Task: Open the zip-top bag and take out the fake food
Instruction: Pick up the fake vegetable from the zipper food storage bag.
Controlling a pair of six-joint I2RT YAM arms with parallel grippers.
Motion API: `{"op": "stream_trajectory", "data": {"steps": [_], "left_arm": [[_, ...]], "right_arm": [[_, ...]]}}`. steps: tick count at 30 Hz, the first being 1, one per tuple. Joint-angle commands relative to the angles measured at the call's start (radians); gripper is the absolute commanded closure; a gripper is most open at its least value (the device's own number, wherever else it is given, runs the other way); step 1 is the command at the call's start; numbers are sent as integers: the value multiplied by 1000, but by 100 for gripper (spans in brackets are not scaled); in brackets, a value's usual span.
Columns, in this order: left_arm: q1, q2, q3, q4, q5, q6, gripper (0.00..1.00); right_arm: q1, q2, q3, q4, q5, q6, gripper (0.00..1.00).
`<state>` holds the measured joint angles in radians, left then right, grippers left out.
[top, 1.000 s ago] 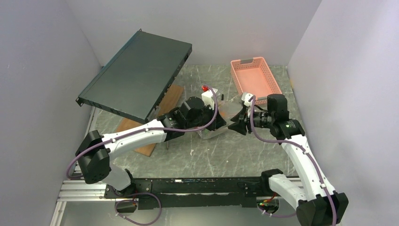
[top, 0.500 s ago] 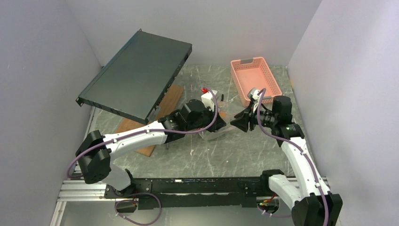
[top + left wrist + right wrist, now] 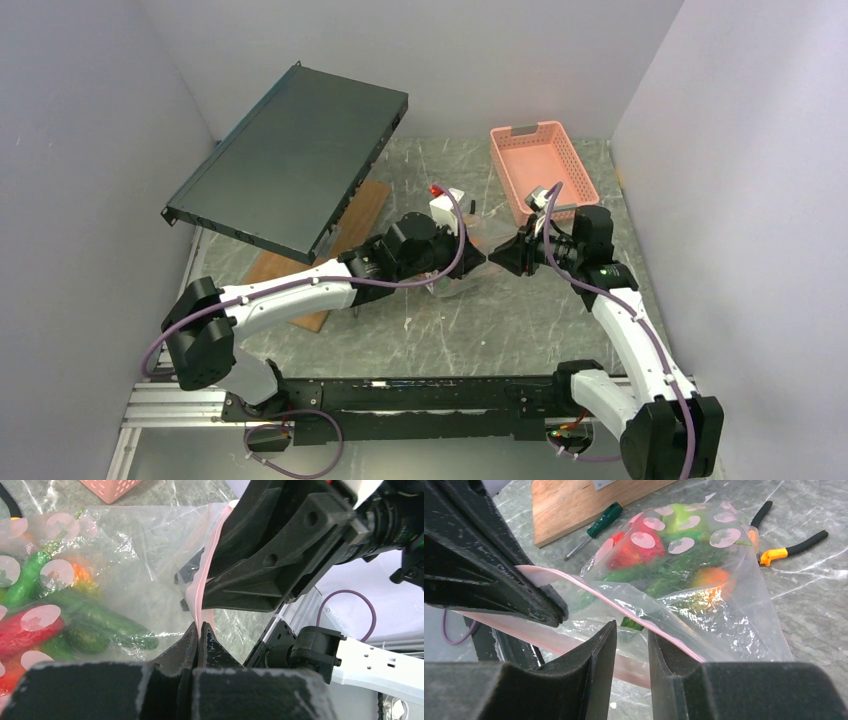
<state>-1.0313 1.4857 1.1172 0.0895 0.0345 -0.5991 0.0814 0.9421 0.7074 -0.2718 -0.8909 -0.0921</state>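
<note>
Your grey, marbled table [image 3: 500, 330] sits between plain pale walls. At its middle, between both grippers, is the clear, crinkly zip-top bag [image 3: 719, 605], lumpy with glossy green, red and orange fake food [image 3: 644, 550]. Your left gripper [image 3: 198, 629] is pinched tight on the pink zip strip [image 3: 212, 570]. Your right gripper [image 3: 631, 632] stands narrowly apart inside the bag's mouth.

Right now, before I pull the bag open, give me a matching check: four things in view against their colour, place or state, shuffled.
Things:
1 left gripper
2 screwdriver
3 pliers
4 basket

Colour, place or state:
A pink
B lying by the board
C shut on the strip of the bag
D orange and black

Pairs: 1-C, 2-B, 3-D, 4-A
</note>
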Motion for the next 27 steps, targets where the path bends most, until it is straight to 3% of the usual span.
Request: {"op": "stream_trajectory", "data": {"steps": [1, 14, 27], "left_arm": [[-14, -1, 63, 85, -9, 38, 100], [-22, 52, 92, 114, 15, 86, 100], [-81, 59, -16, 191, -64, 116, 100]], "right_arm": [[6, 15, -18, 88, -5, 72, 68], [12, 28, -97, 211, 59, 186, 56], [32, 77, -126, 309, 64, 222, 58]]}}
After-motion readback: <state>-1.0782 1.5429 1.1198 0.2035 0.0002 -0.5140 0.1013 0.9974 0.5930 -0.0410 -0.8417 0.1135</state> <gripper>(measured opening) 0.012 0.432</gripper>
